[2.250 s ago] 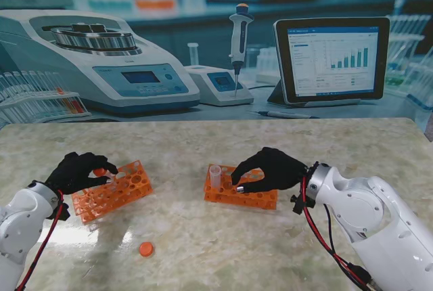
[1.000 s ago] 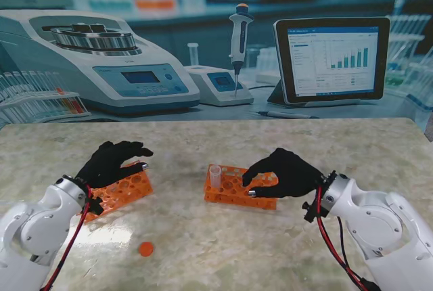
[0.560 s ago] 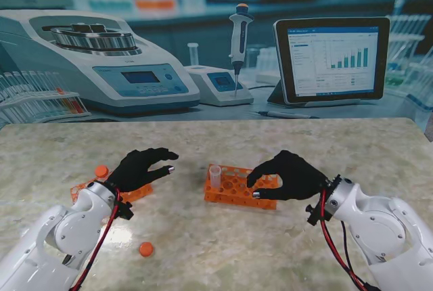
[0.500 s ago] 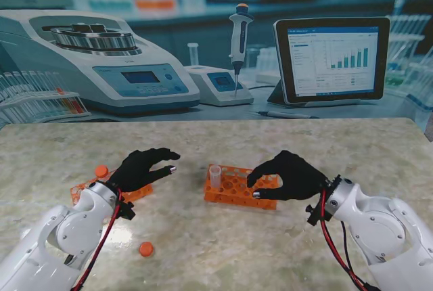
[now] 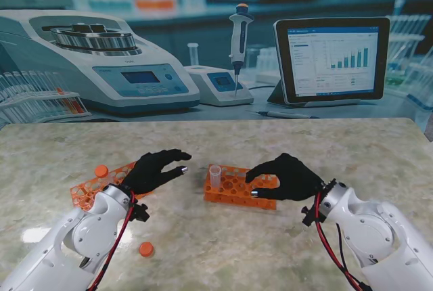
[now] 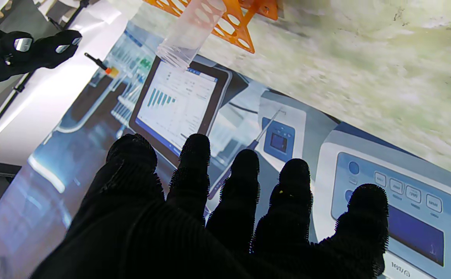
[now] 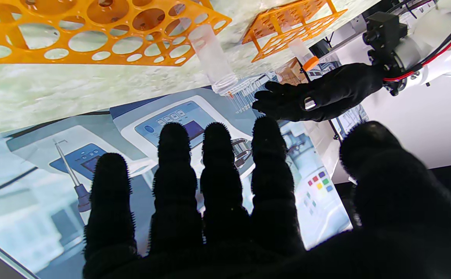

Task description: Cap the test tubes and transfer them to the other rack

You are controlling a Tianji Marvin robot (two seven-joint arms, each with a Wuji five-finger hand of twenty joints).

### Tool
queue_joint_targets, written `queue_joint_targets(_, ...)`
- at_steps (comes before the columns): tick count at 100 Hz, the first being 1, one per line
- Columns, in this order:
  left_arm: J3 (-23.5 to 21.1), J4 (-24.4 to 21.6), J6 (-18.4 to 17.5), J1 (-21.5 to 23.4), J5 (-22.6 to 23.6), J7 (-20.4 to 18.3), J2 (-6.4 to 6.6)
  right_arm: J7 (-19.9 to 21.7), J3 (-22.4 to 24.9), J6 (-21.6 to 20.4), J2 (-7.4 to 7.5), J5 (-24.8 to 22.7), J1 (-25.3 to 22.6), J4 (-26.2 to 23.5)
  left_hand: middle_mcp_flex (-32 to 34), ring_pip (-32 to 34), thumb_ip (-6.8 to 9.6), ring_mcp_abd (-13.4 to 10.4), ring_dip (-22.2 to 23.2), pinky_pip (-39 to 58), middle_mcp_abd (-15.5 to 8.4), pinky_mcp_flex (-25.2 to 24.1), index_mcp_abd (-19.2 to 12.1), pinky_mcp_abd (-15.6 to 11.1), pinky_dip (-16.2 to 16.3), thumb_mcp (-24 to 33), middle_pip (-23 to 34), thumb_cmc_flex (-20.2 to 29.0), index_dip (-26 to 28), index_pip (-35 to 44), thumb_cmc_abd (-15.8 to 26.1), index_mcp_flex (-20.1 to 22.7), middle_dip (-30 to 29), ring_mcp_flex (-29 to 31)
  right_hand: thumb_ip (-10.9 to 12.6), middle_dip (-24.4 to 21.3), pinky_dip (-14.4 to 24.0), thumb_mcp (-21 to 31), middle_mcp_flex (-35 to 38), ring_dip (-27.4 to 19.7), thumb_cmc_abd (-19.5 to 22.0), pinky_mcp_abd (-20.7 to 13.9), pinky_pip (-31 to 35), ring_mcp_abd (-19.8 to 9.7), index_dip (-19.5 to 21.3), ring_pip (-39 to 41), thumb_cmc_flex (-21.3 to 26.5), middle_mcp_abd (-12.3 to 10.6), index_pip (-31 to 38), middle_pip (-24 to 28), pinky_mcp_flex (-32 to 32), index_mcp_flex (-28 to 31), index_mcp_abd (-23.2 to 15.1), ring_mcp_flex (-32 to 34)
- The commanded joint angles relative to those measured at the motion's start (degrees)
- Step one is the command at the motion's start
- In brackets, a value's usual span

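An uncapped clear tube [image 5: 215, 174] [image 6: 190, 31] [image 7: 213, 58] stands at the left end of the right orange rack [image 5: 241, 189] [image 6: 236, 24] [image 7: 93, 33]. My left hand [image 5: 160, 169] [image 6: 210, 221] is open, its fingers stretched toward that tube and a little short of it. In the left orange rack [image 5: 95, 186] [image 7: 292, 24] stands a tube with an orange cap [image 5: 101, 170] [image 7: 303, 55]. My right hand [image 5: 285, 176] [image 7: 229, 221] hovers open over the right end of the right rack, holding nothing.
A loose orange cap [image 5: 146, 249] lies on the marble table [image 5: 216, 250] near my left forearm. The backdrop with the printed lab instruments and tablet [image 5: 331, 61] rises at the table's far edge.
My left hand has left the left rack and swept right toward the uncapped tube, leaving the capped tube standing in the left rack. My right hand has drawn back slightly to the rack's right end.
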Motion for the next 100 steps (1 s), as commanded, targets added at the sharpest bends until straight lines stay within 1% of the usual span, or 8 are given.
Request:
queue_joint_targets(1, 0.22, 0.04, 0.44, 0.35, -0.21, -0.26, -0.28, -0.36, -0.74, 0.72, -0.63, -0.77, 0.11, 0.94, -1.02, -0.17, -0.8, 0.38, -0.62, -1.71, 0.52, -0.5, 0.82, 1.13, -2.5, -1.04, -1.11, -0.93, -0.62, -1.18, 2.43, 0.06, -1.76, 0.36, 1.33, -1.22, -1.63, -1.0, -1.54, -1.64, 2.2, 1.0, -1.7, -0.82, -1.2, -2.07, -1.54, -0.44, -1.23, -1.22, -1.3, -2.36, 0.74, -1.7)
queue_joint_targets(20, 0.31, 0.38, 0.34, 0.82, 0.07, 0.28, -0.34, -3.6, -3.0, 2.55, -1.23, -2.55, 1.51, 3.31, -0.93, -0.12, -0.81, -0.02, -0.55, -1.78, 0.58, -0.65, 0.77, 0.64, -2.67, -1.06, -1.11, -0.96, -0.56, -1.09, 2.43, 0.37, -1.74, 0.49, 1.27, -2.93, -3.91, -0.91, -3.37, -3.45, 2.03, 1.13, -3.7, -0.72, -1.65, -3.37, -2.09, 0.12, -1.9, -2.42, -2.45, -3.56, 1.5, -3.54)
queue_joint_targets(31, 0.51, 0.91, 0.12, 1.03, -0.13, 1.01, -0.49, -4.76, -4.37, 3.67, -1.45, -3.21, 2.67, 4.79, -0.81, -0.18, -0.8, -0.06, -0.53, -1.85, 0.6, -0.72, 0.85, 0.42, -2.74, -1.02, -1.07, -0.85, -0.5, -1.04, 2.44, 0.42, -1.72, 0.31, 1.22, -4.55, -5.9, -0.58, -4.61, -4.99, 1.87, 1.17, -4.94, -0.47, -2.0, -4.07, -2.68, 0.41, -2.38, -3.25, -3.12, -4.38, 2.04, -4.73)
queue_joint_targets(35, 0.57, 1.02, 0.06, 1.1, -0.36, 1.02, -0.51, -5.13, -4.86, 4.02, -1.52, -3.39, 3.12, 5.35, -0.78, -0.21, -0.8, -0.08, -0.53, -1.91, 0.66, -0.82, 0.7, 0.12, -2.78, -1.02, -1.07, -0.82, -0.48, -1.04, 2.42, 0.41, -1.71, 0.2, 1.18, -5.72, -7.41, -0.28, -4.86, -5.95, 1.77, 1.17, -5.44, -0.48, -2.22, -4.17, -3.03, 0.64, -2.6, -3.48, -2.96, -4.58, 2.17, -4.93)
queue_joint_targets(52, 0.7, 1.44, -0.19, 1.01, -0.15, 0.89, -0.43, -6.72, -7.31, 5.58, -1.88, -3.57, 5.24, 8.1, -0.75, -0.19, -0.81, -0.3, -0.5, -2.08, 0.52, -0.89, 0.85, -0.04, -2.84, -1.05, -1.06, -0.79, -0.41, -1.04, 2.47, 0.48, -1.65, 0.18, 1.08, -6.61, -8.39, -0.13, -6.09, -6.8, 1.33, 1.15, -5.56, -0.35, -2.55, -4.67, -3.72, 0.85, -3.14, -3.88, -3.49, -5.69, 2.92, -6.13)
queue_joint_targets(67, 0.7, 1.44, -0.17, 1.04, -0.05, 0.83, -0.41, -9.93, -9.67, 6.78, -2.34, -5.63, 7.42, 10.91, -0.75, -0.2, -0.81, -0.2, -0.49, -2.1, 0.43, -0.75, 0.8, -0.05, -2.83, -1.05, -1.05, -0.73, -0.35, -1.01, 2.43, 0.55, -1.62, 0.15, 0.94, -7.33, -9.11, 0.27, -6.86, -7.4, 0.46, 1.1, -5.51, -0.14, -2.87, -4.71, -4.47, 1.13, -3.65, -4.0, -3.69, -6.59, 3.61, -6.58)
queue_joint_targets(90, 0.27, 1.19, -0.18, 1.34, 0.61, 0.57, -0.27, -13.23, -13.72, 9.1, -2.93, -7.16, 11.29, 15.35, -0.77, -0.23, -0.81, -0.42, -0.5, -2.17, 0.45, -0.79, 0.72, -0.14, -2.82, -1.05, -1.06, -0.72, -0.2, -0.87, 2.45, 0.78, -1.6, 0.05, 0.67, -7.95, -10.1, 1.54, -8.05, -7.93, -0.59, 0.93, -5.6, -0.02, -3.34, -4.67, -5.82, 1.62, -4.4, -3.98, -4.31, -7.7, 4.74, -7.33)
queue_joint_targets(100, 0.13, 1.13, -0.36, 1.43, 0.81, 0.46, -0.22, -14.42, -15.72, 9.91, -3.17, -7.69, 13.36, 17.37, -0.7, -0.26, -0.81, -0.44, -0.51, -2.19, 0.55, -0.8, 0.77, -0.17, -2.82, -1.05, -1.04, -0.76, -0.16, -0.88, 2.47, 0.75, -1.58, -0.02, 0.31, -8.73, -12.96, 2.98, -8.55, -8.96, -1.22, -0.77, -7.56, -0.37, -3.63, -5.16, -6.74, 1.83, -4.66, -3.98, -4.52, -7.97, 5.06, -7.98)
